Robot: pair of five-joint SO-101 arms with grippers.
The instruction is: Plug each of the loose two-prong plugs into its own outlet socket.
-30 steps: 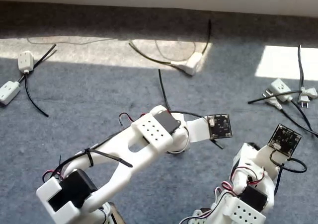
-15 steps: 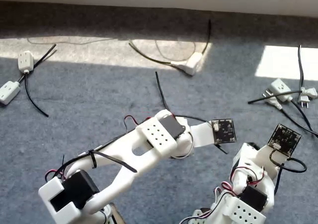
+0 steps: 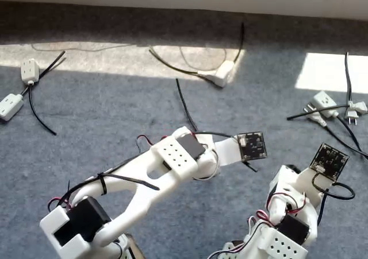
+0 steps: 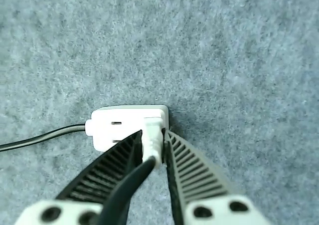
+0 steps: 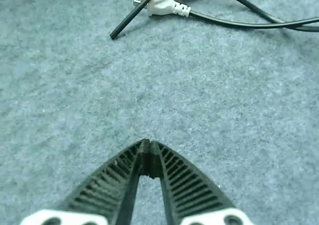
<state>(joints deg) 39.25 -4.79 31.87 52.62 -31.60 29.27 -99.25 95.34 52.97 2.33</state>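
Observation:
My left gripper [image 4: 153, 136] is shut on a white two-prong plug [image 4: 152, 141], whose black cable runs back between the fingers. The plug's front meets one end of a white outlet socket [image 4: 124, 125] lying on the grey carpet, with another slot pair free beside it. In the high view the left arm [image 3: 178, 155] stretches to mid-floor, and the plug's cable [image 3: 185, 104] trails away from it. My right gripper [image 5: 146, 145] is shut on nothing, low over bare carpet. A loose white plug [image 5: 164, 5] lies farther off, beside a black cable end [image 5: 113, 34].
Two white sockets [image 3: 29, 70] [image 3: 10, 105] lie at the far left with black cables. Another socket [image 3: 221, 74] sits at the top centre. At the right, a socket [image 3: 325, 101] and loose plugs [image 3: 357, 106] [image 3: 315, 116] are tangled with cables. The right arm [image 3: 299, 196] stands at the lower right.
The left arm's wrist swung slightly right and toward the near edge, then came back. The held cable's free end drifted a little left. The right arm stayed still.

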